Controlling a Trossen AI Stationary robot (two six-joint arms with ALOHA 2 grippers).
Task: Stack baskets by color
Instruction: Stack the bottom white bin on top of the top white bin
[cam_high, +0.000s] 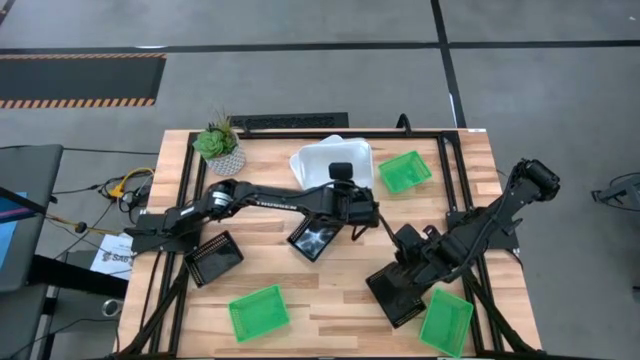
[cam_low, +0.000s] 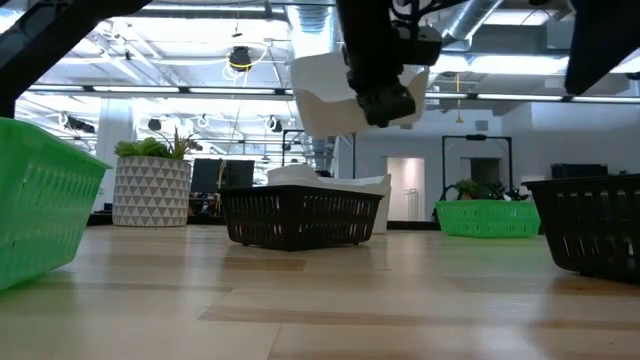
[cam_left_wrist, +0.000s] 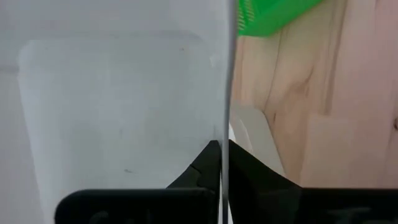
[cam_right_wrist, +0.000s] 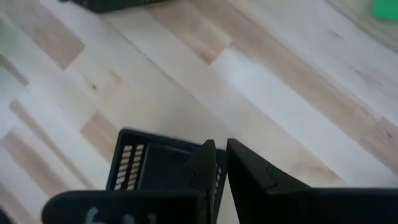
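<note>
My left gripper (cam_left_wrist: 222, 152) is shut on a white basket (cam_low: 325, 95) and holds it in the air above the table's middle. Under it, more white baskets (cam_low: 345, 183) rest on the table behind a black basket (cam_low: 300, 215). My right gripper (cam_right_wrist: 221, 155) is empty above another black basket (cam_high: 398, 295) near the front right. A third black basket (cam_high: 213, 258) lies at the left. Green baskets lie at the front left (cam_high: 258, 312), front right (cam_high: 447, 322) and far right (cam_high: 405, 172). My left gripper pinches the white basket's side wall (cam_left_wrist: 225, 124), one finger inside the basket and one outside. The basket is lifted clear and tilted, above the white ones on the table. My right gripper is well above the black basket's rim (cam_right_wrist: 186, 152) with nothing between its fingers, pointing steeply down. That basket stands on the table.
A small potted plant (cam_high: 220, 145) stands at the table's far left corner. Bare wood lies in the middle of the table between the front green basket and the right arm (cam_high: 480, 225).
</note>
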